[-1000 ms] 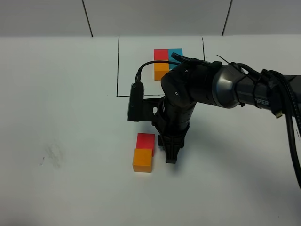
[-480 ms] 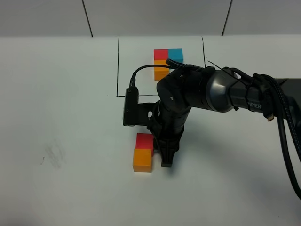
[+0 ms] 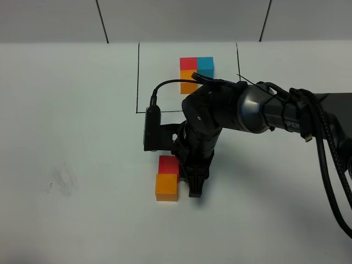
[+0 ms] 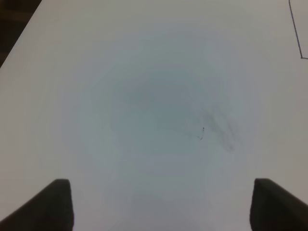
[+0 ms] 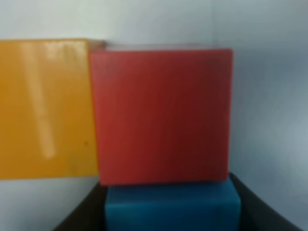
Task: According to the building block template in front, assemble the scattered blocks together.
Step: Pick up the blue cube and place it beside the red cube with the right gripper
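Note:
The building block template (image 3: 196, 65), a red, cyan-blue and orange L inside a thin black rectangle, lies at the back; my right arm partly covers its orange cube. The loose red cube (image 3: 169, 163) and orange cube (image 3: 166, 187) sit one behind the other in front. My right gripper (image 3: 194, 186) points down just right of them, shut on the cyan-blue cube (image 5: 172, 209). In the right wrist view that cube rests against the red cube (image 5: 161, 115), with the orange cube (image 5: 45, 108) beside it. My left gripper (image 4: 166, 207) is open and empty over bare table.
A faint grey smudge (image 3: 63, 181) marks the table at the left and also shows in the left wrist view (image 4: 219, 130). The drawn black frame's line (image 3: 137, 77) runs behind the loose cubes. The table's dark edge (image 4: 14, 19) shows in the left wrist view.
My right arm has shifted slightly left, bringing the gripper closer against the red cube. The red and orange cubes have not moved.

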You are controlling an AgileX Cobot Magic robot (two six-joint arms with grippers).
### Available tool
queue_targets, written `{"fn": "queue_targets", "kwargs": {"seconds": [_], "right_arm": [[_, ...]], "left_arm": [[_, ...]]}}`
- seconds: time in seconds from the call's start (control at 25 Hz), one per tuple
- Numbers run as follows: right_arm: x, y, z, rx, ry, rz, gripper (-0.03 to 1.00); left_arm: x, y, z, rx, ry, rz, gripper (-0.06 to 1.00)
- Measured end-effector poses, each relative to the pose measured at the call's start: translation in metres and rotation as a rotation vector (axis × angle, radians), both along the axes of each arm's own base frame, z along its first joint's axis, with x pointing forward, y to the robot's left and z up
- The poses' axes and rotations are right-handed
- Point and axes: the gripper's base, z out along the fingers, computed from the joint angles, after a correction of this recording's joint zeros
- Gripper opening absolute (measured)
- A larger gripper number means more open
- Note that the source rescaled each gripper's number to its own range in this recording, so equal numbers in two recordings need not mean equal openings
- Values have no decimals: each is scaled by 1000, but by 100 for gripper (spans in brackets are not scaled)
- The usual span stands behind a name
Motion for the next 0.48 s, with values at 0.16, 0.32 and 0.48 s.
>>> {"fn": "queue_targets", "kwargs": {"seconds": [0.16, 0.32, 0.48], "right_arm": [[0, 0, -4, -1, 10, 1, 27], [0, 1, -5, -2, 12, 3, 27], [0, 1, -5, -3, 14, 1, 27]], "left_arm": [[0, 0, 0, 0, 0, 0, 68], [0, 0, 0, 0, 0, 0, 68], [0, 0, 0, 0, 0, 0, 68]]}}
